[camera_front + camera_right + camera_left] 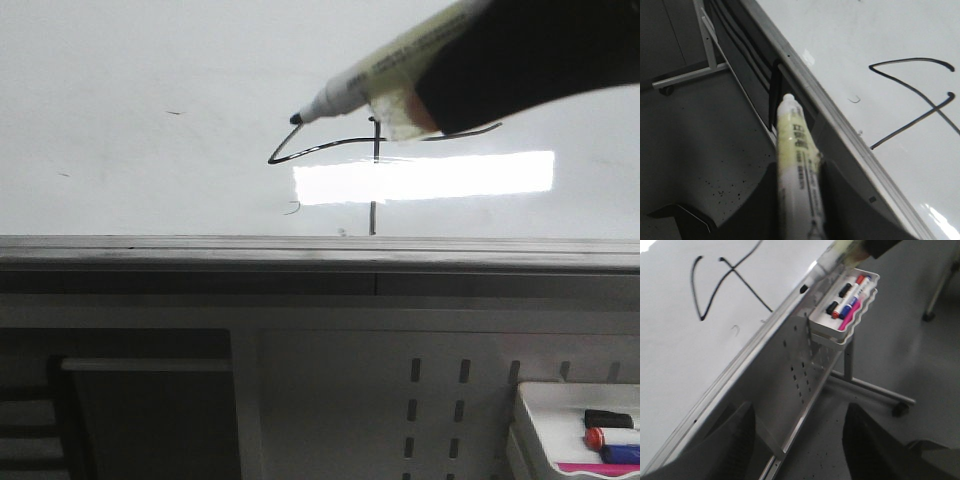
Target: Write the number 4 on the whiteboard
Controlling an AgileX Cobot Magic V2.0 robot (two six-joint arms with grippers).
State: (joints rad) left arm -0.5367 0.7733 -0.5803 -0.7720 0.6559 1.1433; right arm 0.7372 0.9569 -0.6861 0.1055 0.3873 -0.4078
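right gripper (802,200): pinched marker (385,75), tip lifted off whiteboard (150,60)
number 4 (375,145): looked complete
left gripper (800,450): spread, idle

The right arm (530,60) enters from the upper right of the front view, its dark wrist slanting down toward the left; the right gripper (797,185) has its two dark fingers (840,195) closed on a marker (797,150); the left gripper (800,445) shows in its wrist view with both dark fingers (730,445) spread apart, nothing between them.
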